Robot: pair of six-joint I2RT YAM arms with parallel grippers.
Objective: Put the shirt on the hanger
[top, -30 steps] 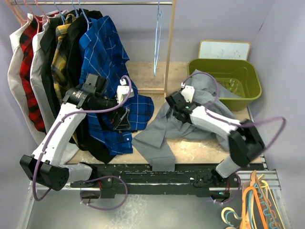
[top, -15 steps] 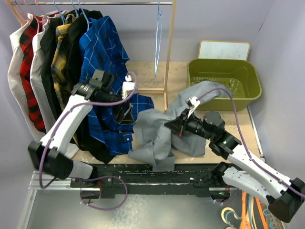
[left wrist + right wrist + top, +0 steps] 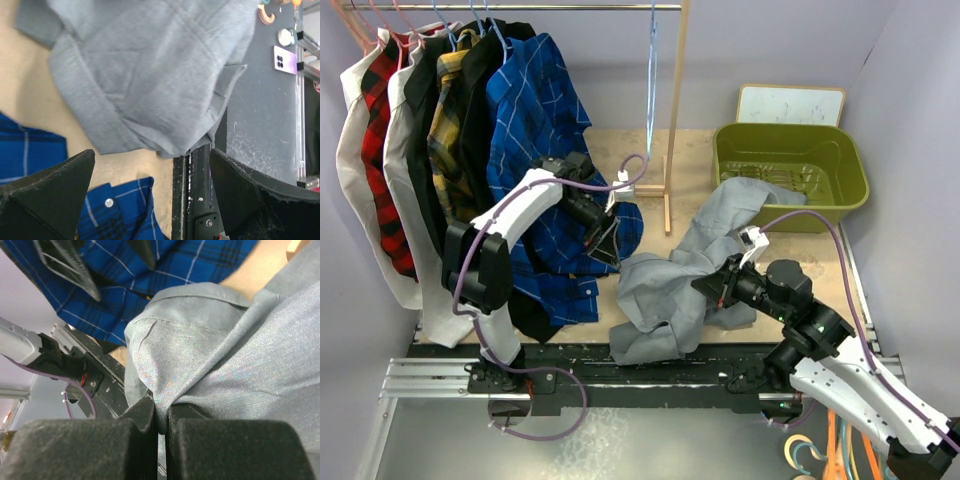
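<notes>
Right pincer (image 3: 160, 422) clamps a fold of the shirt (image 3: 665, 290), gathering it up from the bench (image 3: 620, 150), likely so the left pincer (image 3: 152, 152) (wide, empty) can reach an edge; the hanger (image 3: 651, 90) hangs on the rail (image 3: 570, 7), well apart

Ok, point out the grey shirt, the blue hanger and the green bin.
shirt (image 3: 658, 290), top view, on the crumpled middle of the fabric.
hanger (image 3: 651, 80), top view, on the wire below the hook, seen edge-on.
bin (image 3: 780, 128), top view, on its far rim.
</notes>
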